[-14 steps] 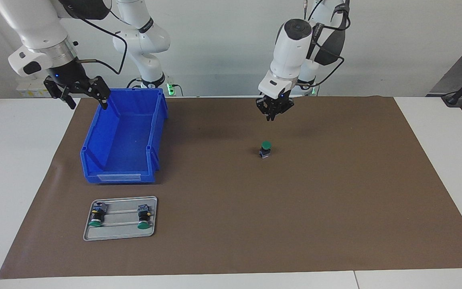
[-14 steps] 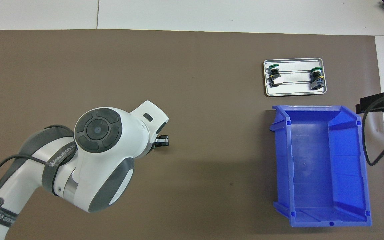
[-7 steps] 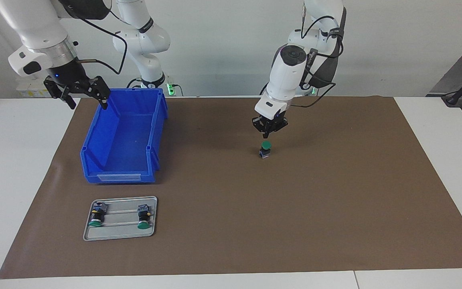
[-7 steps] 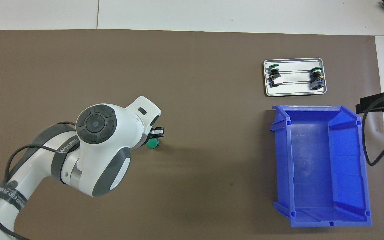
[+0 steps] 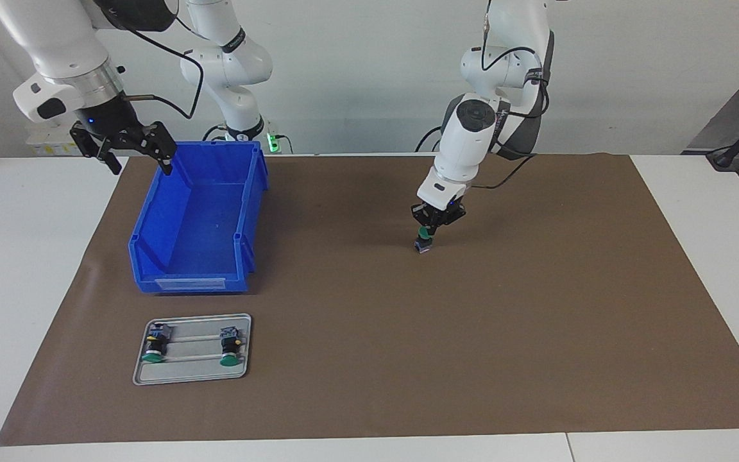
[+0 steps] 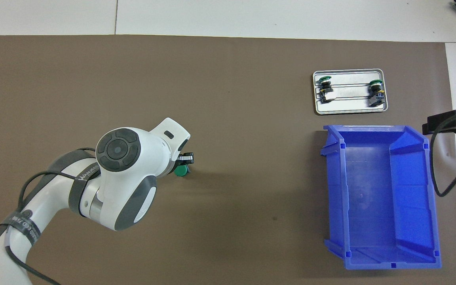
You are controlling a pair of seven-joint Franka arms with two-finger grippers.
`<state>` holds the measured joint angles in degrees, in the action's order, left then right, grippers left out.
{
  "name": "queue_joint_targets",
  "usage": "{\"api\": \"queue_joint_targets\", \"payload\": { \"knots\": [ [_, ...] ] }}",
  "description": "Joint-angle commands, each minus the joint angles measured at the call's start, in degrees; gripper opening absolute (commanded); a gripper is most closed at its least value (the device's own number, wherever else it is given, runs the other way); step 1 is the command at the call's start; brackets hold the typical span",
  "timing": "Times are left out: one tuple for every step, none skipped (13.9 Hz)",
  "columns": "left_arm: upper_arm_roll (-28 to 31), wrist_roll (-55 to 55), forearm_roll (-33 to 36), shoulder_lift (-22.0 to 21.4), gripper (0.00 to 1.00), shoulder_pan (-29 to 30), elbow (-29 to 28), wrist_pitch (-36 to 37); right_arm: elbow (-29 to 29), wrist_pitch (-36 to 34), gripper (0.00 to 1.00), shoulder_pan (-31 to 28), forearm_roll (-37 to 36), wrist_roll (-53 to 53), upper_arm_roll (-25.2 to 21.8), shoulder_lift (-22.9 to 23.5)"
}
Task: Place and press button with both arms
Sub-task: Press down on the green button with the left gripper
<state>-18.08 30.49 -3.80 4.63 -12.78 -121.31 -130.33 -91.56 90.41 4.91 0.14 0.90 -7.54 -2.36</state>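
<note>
Button [image 5: 424, 239] beneath left gripper [image 5: 432, 231]

button [image 6: 181, 171] half under left arm [image 6: 125, 178], right gripper [image 6: 451, 122] cut off

Glossy blue plastic bin [image 5: 196, 218]; matt brown mat [image 5: 472, 333]; brushed metal tray [image 5: 193, 372].
</note>
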Motion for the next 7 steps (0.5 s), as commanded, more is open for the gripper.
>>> {"api": "queue_joint_targets", "payload": {
  "knots": [
    [0.0, -0.4, 1.0, 0.6, 0.00, 0.5, -1.3, -2.7, -1.1, 0.3, 1.00, -0.3, -0.1, -1.3, 0.2, -0.9],
    [0.0, -0.5, 1.0, 0.6, 0.00, 0.5, -1.6, -3.0, -1.1, 0.3, 1.00, -0.3, -0.1, -1.3, 0.2, -0.9],
    [0.0, -0.5, 1.3, 0.6, 0.00, 0.7, -1.8, -3.6, -1.1, 0.3, 1.00, -0.3, -0.1, -1.3, 0.2, -0.9],
    [0.0, -0.6, 2.1, 0.6, 0.00, 0.9, -2.8, -4.3, -1.1, 0.3, 1.00, -0.3, -0.1, -1.4, 0.2, -1.0],
    [-0.1, -0.6, 2.7, 0.6, 0.00, 0.9, -3.8, -5.5, -1.1, 0.3, 1.00, -0.3, 0.0, -1.3, 0.2, -1.0],
    [-0.1, -0.6, 2.7, 0.6, 0.00, 0.9, -4.7, -7.0, -1.1, 0.3, 1.00, -0.3, 0.0, -1.3, 0.2, -0.9],
    [0.0, -0.6, 2.7, 0.7, 0.00, 1.0, -5.2, -7.7, -1.1, 0.3, 1.00, -0.3, -0.1, -1.4, 0.2, -0.9]
  ]
}}
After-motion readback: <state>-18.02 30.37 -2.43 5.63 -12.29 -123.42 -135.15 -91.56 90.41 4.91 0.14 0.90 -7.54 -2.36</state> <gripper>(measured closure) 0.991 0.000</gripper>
